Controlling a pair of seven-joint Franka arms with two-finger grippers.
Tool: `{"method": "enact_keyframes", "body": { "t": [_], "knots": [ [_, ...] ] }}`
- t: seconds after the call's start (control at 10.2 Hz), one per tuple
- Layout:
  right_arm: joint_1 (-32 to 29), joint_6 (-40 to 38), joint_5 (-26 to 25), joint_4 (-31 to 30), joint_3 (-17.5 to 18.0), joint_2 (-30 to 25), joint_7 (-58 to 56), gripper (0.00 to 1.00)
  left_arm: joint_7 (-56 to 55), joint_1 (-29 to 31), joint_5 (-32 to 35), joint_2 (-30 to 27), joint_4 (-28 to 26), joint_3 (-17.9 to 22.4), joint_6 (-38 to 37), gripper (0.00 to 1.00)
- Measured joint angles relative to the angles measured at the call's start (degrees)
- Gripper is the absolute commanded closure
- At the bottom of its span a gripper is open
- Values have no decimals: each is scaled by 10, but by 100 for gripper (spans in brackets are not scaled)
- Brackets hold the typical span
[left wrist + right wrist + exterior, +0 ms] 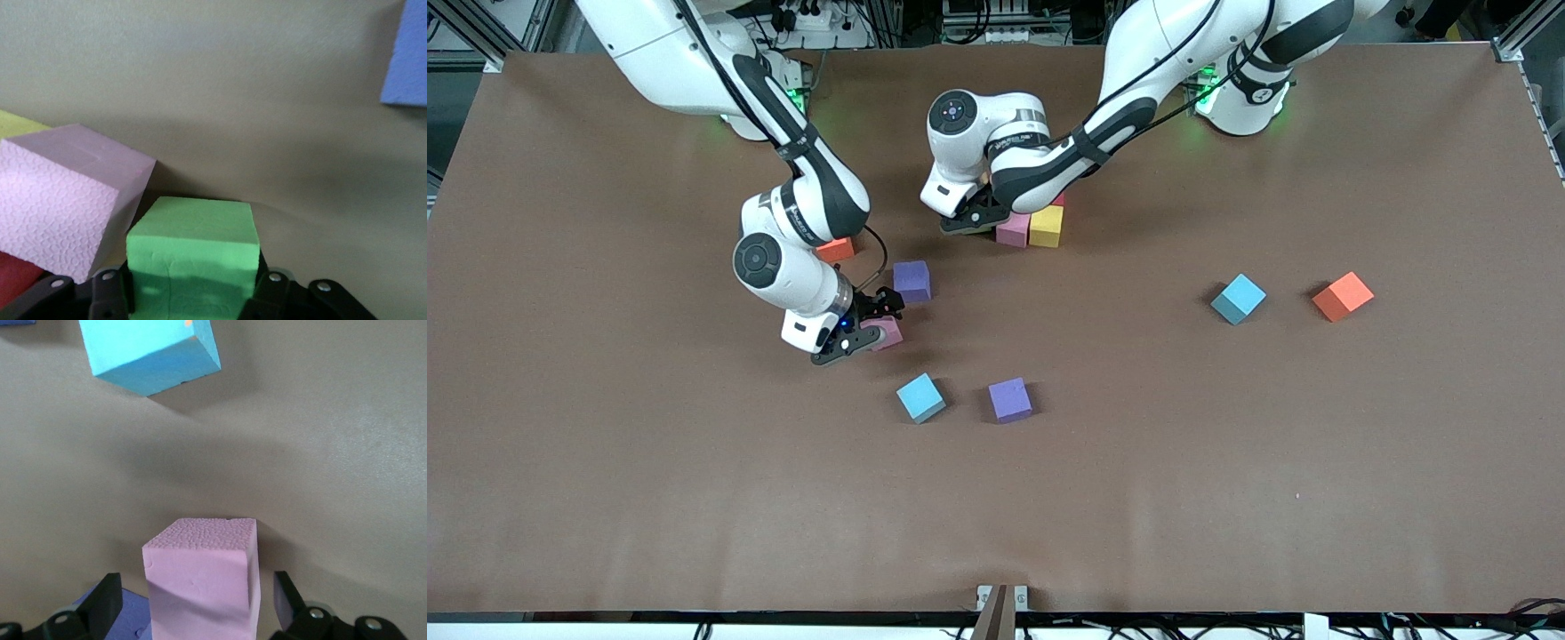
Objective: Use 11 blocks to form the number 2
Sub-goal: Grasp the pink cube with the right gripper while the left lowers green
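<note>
Left gripper (971,216) clamps a green block (193,257) beside the pink block (1013,229), ready for release; right gripper (869,331) straddles another pink block (200,580), fingers apart, and should close next.

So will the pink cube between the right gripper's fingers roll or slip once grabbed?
Probably not: the pink cube has flat faces and sits square, so rolling is unlikely. Its pebbled matte surface suggests decent grip. It looks like foam, so likely light and slightly squashy.

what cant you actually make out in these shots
- Front view: the left gripper and its arm cover most of the started cluster; only a pink block and a yellow block show clearly.
- Front view: the green block in the left gripper is hidden; only the left wrist view shows it.
- Front view: the right gripper hides most of its pink cube.
- Front view: the right arm covers most of an orange cube.
</note>
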Motion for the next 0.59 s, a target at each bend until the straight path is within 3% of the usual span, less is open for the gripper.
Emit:
{"method": "enact_keyframes", "body": {
  "t": [0.1,0.59],
  "knots": [
    [1,3,0,0,0,2,0,32,0,0,0,0,-4,0,1,100],
    [3,5,0,4,0,5,0,39,0,0,0,-2,-25,-4,5,100]
  ]
}}
